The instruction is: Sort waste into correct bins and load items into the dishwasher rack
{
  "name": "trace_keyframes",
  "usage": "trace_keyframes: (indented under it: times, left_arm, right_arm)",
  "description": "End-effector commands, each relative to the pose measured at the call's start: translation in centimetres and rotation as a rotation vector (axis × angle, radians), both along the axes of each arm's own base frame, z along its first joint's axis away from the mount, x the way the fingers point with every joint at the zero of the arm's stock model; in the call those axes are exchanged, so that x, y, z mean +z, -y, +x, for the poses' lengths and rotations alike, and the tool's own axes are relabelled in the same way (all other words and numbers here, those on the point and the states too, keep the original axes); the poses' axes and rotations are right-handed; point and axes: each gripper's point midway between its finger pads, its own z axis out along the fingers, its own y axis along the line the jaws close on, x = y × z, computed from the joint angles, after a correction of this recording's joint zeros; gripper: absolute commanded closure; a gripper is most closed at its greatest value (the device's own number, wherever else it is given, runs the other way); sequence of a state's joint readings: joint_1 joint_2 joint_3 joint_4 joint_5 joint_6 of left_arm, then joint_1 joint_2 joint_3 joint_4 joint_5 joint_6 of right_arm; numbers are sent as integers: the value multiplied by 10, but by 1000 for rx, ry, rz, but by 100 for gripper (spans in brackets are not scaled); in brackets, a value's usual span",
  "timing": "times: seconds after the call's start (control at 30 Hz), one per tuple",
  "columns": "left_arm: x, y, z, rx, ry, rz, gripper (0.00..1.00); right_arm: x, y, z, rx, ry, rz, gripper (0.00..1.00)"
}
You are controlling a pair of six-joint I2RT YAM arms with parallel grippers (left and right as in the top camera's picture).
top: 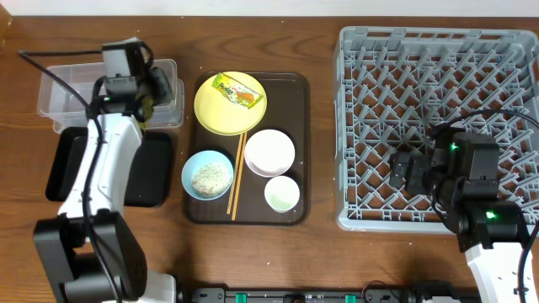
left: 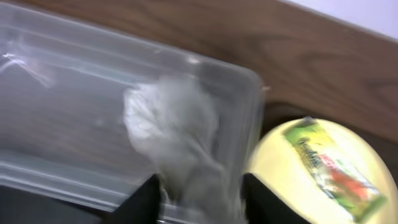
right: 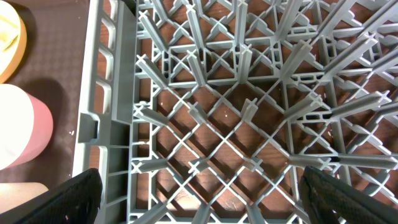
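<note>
Overhead. Shows the left gripper over the right end of the clear box, at the far left of the table; cannot tell from up here how its fingers stand. Shows the black tray just in front of that box, partly under the left arm. Finds the brown serving tray in the middle. Bears the yellow plate at its far end with the snack wrapper lying on it. Bears the white bowl and small white cup on the right, and the light blue bowl front left with rice scraps inside. Has the chopsticks lying between the two bowls. Puts the dishwasher rack on the right, with the right gripper above its front part.

Left wrist. Blurred. Looks down on the clear box, with a whitish crumpled lump running down between the two dark fingers. Cannot tell whether clamped on it or merely beside it. Catches plate and wrapper at right.

Right wrist. Looks into the rack's lattice floor and pegs. Shows the fingers spread wide, one in each lower corner. Catches, past the rack wall at left, the white bowl and the plate's edge.
</note>
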State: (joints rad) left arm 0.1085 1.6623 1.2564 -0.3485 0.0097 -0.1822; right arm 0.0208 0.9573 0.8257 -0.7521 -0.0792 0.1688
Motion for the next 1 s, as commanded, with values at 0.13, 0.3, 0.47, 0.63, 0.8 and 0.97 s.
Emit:
trace_keyframes:
  times: [0.13,0.3,0.47,0.63,0.8,0.97]
  left_arm:
    - [12,13,12,-46,54,-30,43]
    - [38,54,18,-156,70,-76,41]
    - [71,84,31,-218,92,-78,37]
    - [58,116,44,-261,57,-102,35]
    - [5,143,48,-221,-56,-178,33]
    - [-50,169,51,-106,-169,-346,32]
  right_arm:
    - [12,-5,3,10,29,13,1]
    - [12,-5,3,10,32,13,1]
    - [12,-5,3,10,32,13,1]
    - [12,-5,3,10,32,13,1]
    - [12,-5,3,10,31,14,1]
    - [12,-5,3,10,30,14,1]
